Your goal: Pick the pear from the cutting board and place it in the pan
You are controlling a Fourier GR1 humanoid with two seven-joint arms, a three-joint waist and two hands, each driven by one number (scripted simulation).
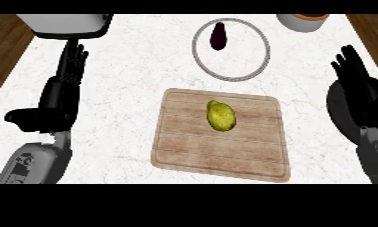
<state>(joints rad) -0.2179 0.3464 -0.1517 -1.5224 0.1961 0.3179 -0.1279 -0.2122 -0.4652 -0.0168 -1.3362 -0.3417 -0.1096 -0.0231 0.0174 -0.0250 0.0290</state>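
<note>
A white marbled counter (125, 96) carries everything, with wooden floor showing past its left and right edges. Near its centre, toward six o'clock, lies a wooden cutting board (221, 156). At twelve o'clock from the board rests a round white plate (255, 68). At one o'clock, by the far edge, stands an orange-and-white pot (303, 21). At eleven o'clock sits a grey-white container (63, 23), cut off by the view
</note>
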